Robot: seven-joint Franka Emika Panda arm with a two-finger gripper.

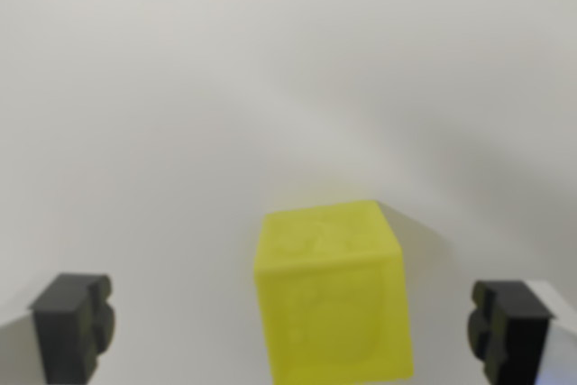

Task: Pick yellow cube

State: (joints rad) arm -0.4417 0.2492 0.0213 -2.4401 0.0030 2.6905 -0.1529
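A matte yellow cube (332,290) with soft, slightly rounded edges is sitting on a smooth pale grey surface (270,69). The gripper (293,326) is spread wide, empty, its blocky black fingers (74,324) flanking the cube without touching. Bare surface is stretching far beyond.

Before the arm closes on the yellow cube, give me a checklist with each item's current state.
1. Gripper open wide enough for the cube: ok, both fingers stand clear on either side.
2. Yellow cube between the fingers: ok, though it sits nearer the wrist view's right.
3. Cube centred for an even squeeze: not ok, the gap on the wrist view's left is wider.
4. Cube squared to the fingers: not ok, it looks slightly rotated.
5. White surface free of obstacles around the cube: ok.
6. Fingers low enough to grip the cube's sides: cannot tell from this view.
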